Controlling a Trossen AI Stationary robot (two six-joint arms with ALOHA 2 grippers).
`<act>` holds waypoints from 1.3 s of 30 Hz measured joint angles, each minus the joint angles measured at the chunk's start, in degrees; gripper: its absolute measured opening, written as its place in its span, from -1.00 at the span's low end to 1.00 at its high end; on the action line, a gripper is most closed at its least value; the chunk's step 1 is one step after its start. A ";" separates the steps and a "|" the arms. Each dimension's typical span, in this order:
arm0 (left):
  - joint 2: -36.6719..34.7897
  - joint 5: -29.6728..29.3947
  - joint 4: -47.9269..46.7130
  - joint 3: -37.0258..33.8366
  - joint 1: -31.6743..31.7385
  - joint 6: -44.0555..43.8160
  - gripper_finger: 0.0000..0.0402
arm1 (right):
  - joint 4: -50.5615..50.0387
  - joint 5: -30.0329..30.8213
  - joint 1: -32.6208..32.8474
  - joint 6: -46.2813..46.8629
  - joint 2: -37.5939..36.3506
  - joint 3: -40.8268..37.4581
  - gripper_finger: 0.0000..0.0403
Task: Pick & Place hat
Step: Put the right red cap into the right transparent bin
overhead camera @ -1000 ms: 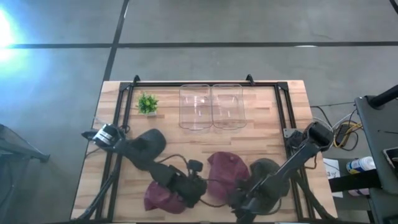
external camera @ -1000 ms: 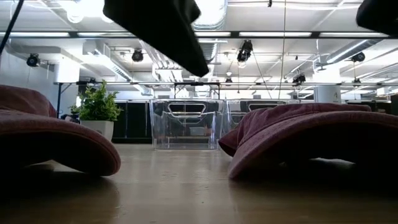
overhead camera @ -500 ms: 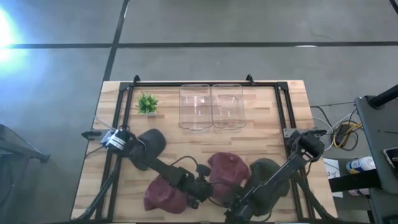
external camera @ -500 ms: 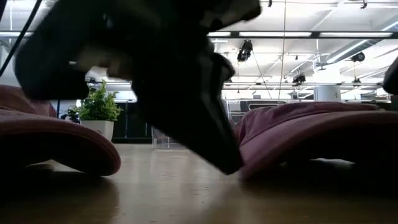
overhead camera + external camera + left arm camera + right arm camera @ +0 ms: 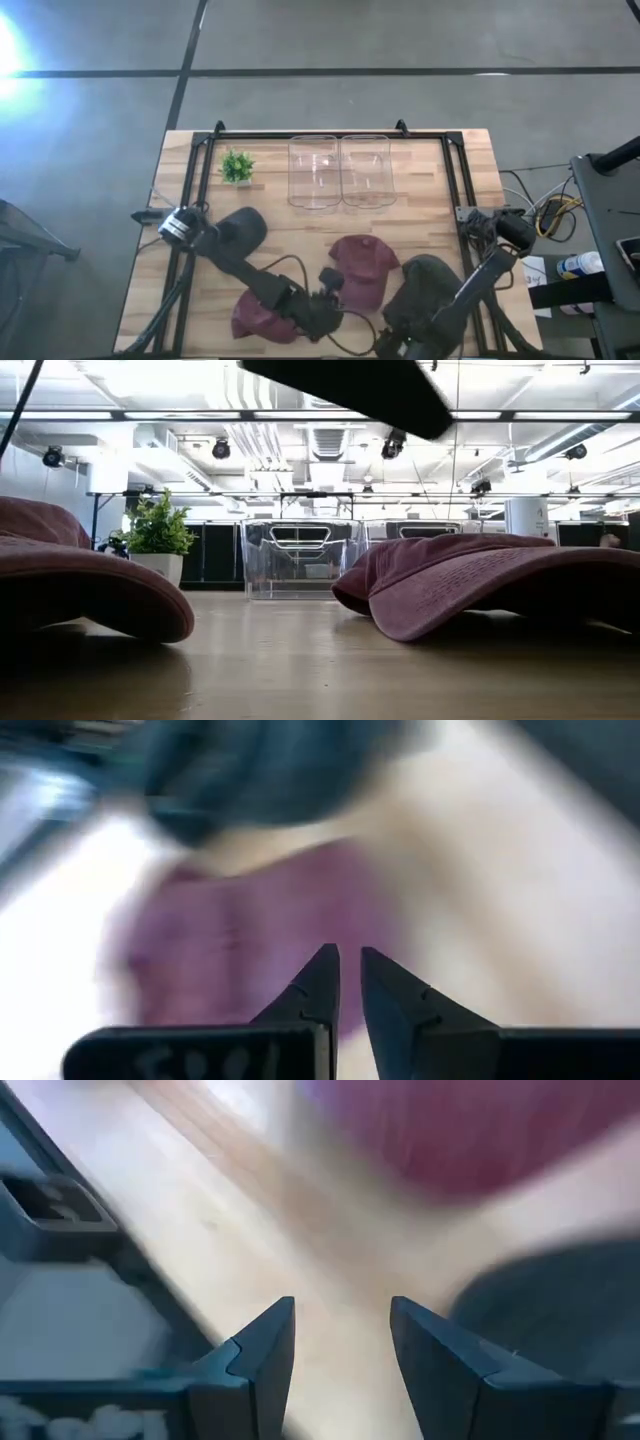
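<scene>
Two maroon hats lie on the wooden table. One hat (image 5: pixel 365 270) (image 5: pixel 470 585) rests near the middle with its brim on the table; the other hat (image 5: pixel 258 318) (image 5: pixel 70 585) lies by the near left edge. My left gripper (image 5: pixel 330 298) (image 5: pixel 346 960) hovers shut just left of the middle hat, raised above the table and touching nothing. The hat (image 5: pixel 250 940) shows beyond its fingertips. My right gripper (image 5: pixel 385 335) (image 5: pixel 342 1330) is open, near the table's near edge, with the maroon hat (image 5: pixel 470 1140) ahead of it.
Two clear plastic bins (image 5: pixel 315 172) (image 5: pixel 365 170) (image 5: pixel 300 558) stand side by side at the far edge, and a small potted plant (image 5: pixel 237 166) (image 5: pixel 157 535) stands to their left. Dark rounded shapes (image 5: pixel 240 228) (image 5: pixel 430 285) sit beside each arm. A black frame rims the table.
My left gripper dropped to the table at the middle hat's left side, then rose clear. The hat slid a little toward the far and left edges and turned, so its brim now faces the near edge. The right arm moved slightly lower.
</scene>
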 joint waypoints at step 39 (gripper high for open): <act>-1.94 17.77 4.82 -11.32 1.47 -9.57 -0.81 | 10.30 21.42 -4.92 20.25 3.02 -4.49 -0.20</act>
